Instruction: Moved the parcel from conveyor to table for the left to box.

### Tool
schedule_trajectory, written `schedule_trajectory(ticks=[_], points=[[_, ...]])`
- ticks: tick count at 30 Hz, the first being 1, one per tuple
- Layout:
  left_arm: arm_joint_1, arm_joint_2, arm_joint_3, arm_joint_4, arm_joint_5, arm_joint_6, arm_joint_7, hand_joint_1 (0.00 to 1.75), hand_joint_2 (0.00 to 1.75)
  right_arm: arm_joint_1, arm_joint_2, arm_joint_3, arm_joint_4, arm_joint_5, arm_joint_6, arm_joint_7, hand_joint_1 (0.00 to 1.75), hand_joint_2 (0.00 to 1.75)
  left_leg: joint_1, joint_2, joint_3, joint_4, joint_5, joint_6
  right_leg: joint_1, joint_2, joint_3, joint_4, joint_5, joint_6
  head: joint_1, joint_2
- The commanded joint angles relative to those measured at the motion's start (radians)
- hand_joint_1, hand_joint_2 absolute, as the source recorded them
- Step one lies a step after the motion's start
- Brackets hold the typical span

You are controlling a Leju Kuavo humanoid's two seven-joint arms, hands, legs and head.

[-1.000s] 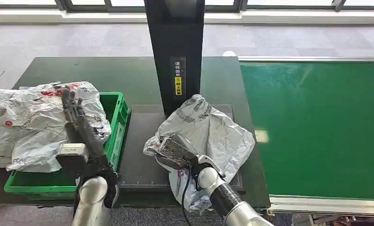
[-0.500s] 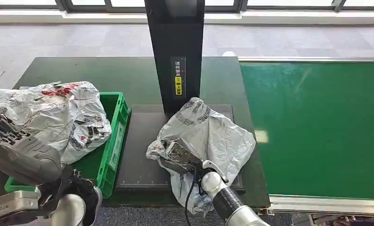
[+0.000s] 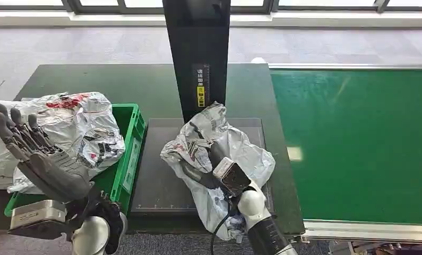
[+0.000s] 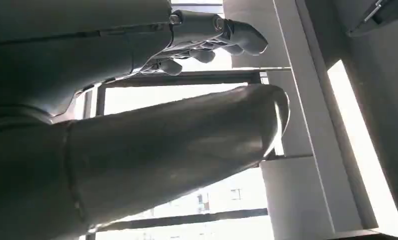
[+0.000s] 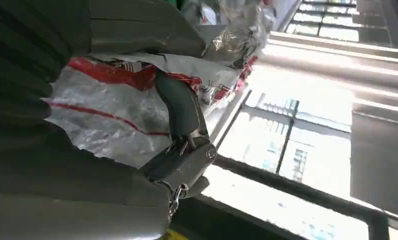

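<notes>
Dark green tabletop (image 3: 118, 85) adjoins a green conveyor (image 3: 357, 143). Right hand (image 3: 211, 164) grips the parcel (image 3: 235, 149). Left hand (image 3: 39, 159) is raised, fingers spread; its wrist view shows windows.

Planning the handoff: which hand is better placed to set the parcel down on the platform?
Right. The right hand already grips the grey parcel over the dark platform. The left hand is raised, fingers spread, by the green crate.

Crinkled glossy plastic parcel (image 3: 219, 154); matt green conveyor (image 3: 357, 143)

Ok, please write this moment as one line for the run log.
right hand: grips grey parcel over black platform | left hand: open, raised before green crate | conveyor: bare
</notes>
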Motion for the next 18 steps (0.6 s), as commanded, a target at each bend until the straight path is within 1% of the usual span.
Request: schedule_trajectory(ticks=[1,3,4,8,9,11,12,16,17,18], points=[[0.027,-0.013,0.0,0.07,-0.037,0.004,0.004,0.0,0.0,-0.018,-0.023,-0.063,-0.084,0.065,-0.096,0.025,0.0,1.75,0.0,-0.001,0.001,-0.001,0.0,0.0,0.0,-0.001,0.001,-0.001,0.0,0.0,0.0,0.0],[0.032,-0.012,0.0,0.065,-0.039,0.004,0.004,0.0,0.0,-0.029,-0.02,-0.068,-0.06,0.065,-0.103,0.02,0.0,1.75,0.0,-0.001,0.002,-0.001,0.0,0.001,0.0,-0.001,0.002,-0.001,0.0,0.0,0.0,0.0],[0.032,-0.012,0.0,0.065,-0.039,0.004,0.004,0.0,0.0,-0.029,-0.02,-0.068,-0.06,0.065,-0.103,0.02,0.0,0.0,0.0,0.0,0.002,-0.001,0.0,0.001,0.0,-0.001,0.002,-0.001,0.0,0.0,0.0,0.0],[0.04,-0.004,-0.005,0.065,-0.028,0.004,0.004,0.0,0.0,-0.041,-0.02,-0.064,-0.02,0.08,-0.12,0.018,0.0,0.0,0.0,0.0,0.001,-0.001,0.0,0.001,0.001,-0.001,0.002,-0.001,0.0,0.0,0.0,0.0],[0.041,-0.003,-0.002,0.066,-0.026,0.004,0.004,0.0,0.0,-0.052,-0.021,-0.065,0.016,0.084,-0.125,0.017,0.0,0.0,0.0,0.0,0.001,-0.001,0.0,0.0,0.0,-0.001,0.002,-0.001,0.0,0.0,0.0,0.0],[0.041,-0.003,-0.002,0.066,-0.026,0.004,0.004,0.0,0.0,-0.052,-0.021,-0.065,0.016,0.084,-0.125,0.017,0.0,0.0,0.0,0.0,0.002,-0.002,0.0,0.001,0.0,-0.001,0.003,-0.002,0.0,0.0,0.0,0.0],[0.043,-0.01,0.008,0.063,-0.033,0.004,0.004,0.0,0.0,-0.063,-0.018,-0.069,0.062,0.082,-0.13,0.007,0.0,0.0,0.0,0.0,0.002,-0.001,0.0,0.001,0.001,0.0,0.003,-0.001,0.0,0.0,0.0,0.0],[0.043,-0.01,0.008,0.063,-0.033,0.004,0.004,0.0,0.0,-0.063,-0.018,-0.069,0.062,0.082,-0.13,0.007,0.0,0.0,0.0,0.0,0.002,-0.001,0.0,0.0,0.0,0.0,0.002,-0.001,0.0,0.0,0.0,0.0],[0.045,-0.024,0.025,0.059,-0.053,0.004,0.004,0.0,0.0,-0.065,-0.015,-0.072,0.095,0.073,-0.122,-0.005,0.0,0.0,0.0,0.001,0.002,-0.001,0.0,0.001,0.0,0.0,0.003,-0.002,0.0,0.0,0.0,0.0],[0.045,-0.024,0.023,0.061,-0.05,0.004,0.004,0.0,0.0,-0.06,-0.013,-0.076,0.094,0.065,-0.122,-0.017,0.0,0.0,0.0,0.0,0.002,-0.001,0.0,0.001,0.0,0.0,0.003,-0.001,0.0,0.0,0.0,0.0]])
